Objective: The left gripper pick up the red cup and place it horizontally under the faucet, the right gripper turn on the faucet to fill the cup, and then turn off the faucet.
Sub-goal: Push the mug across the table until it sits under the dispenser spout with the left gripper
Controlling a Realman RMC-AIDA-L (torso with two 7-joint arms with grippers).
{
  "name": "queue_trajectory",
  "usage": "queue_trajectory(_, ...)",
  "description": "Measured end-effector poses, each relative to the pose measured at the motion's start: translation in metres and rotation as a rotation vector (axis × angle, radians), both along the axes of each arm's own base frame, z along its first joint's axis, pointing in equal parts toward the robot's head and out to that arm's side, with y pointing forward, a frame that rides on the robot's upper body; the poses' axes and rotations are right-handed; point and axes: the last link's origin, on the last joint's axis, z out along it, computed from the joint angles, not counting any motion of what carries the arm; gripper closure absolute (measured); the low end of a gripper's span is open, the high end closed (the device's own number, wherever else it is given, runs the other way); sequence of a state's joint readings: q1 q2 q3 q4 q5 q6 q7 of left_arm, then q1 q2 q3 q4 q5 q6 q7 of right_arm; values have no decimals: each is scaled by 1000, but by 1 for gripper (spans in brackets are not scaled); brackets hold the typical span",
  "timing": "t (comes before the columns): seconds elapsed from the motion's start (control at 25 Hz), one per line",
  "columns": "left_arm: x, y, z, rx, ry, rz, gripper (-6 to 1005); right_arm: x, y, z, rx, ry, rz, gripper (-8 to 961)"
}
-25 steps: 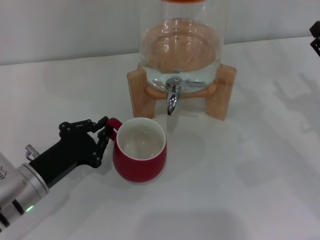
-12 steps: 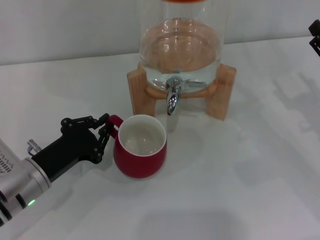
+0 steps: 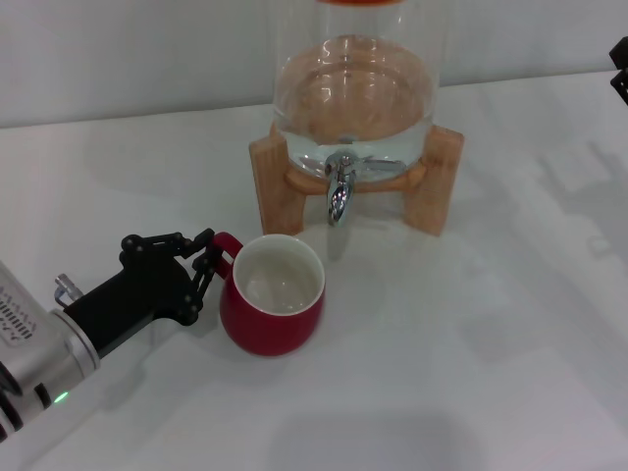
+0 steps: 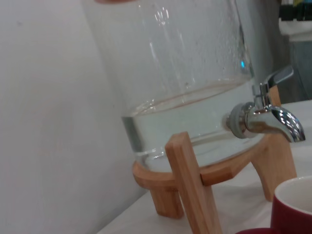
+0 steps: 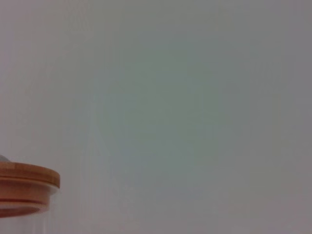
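The red cup (image 3: 273, 309) stands upright on the white surface (image 3: 471, 353), mouth up, white inside showing, just in front of and slightly left of the faucet (image 3: 339, 191). Its small loop handle (image 3: 222, 245) points left, and the left claw (image 3: 201, 263) is closed narrow around that handle. Behind, the chrome faucet juts from the glass dispenser (image 3: 353, 88), which rests in its wooden stand (image 3: 265, 182). The right claw (image 3: 619, 69) sits barely visible at the far right edge; I cannot tell its state.
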State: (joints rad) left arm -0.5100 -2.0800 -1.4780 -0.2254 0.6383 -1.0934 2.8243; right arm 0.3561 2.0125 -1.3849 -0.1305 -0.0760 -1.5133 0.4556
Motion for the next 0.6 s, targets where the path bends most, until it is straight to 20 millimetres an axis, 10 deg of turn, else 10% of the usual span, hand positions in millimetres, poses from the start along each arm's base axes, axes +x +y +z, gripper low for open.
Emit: queue_trajectory(0.6,7,11,0,9,17,-8,898,-2,2,-1,-5,-1,9,130)
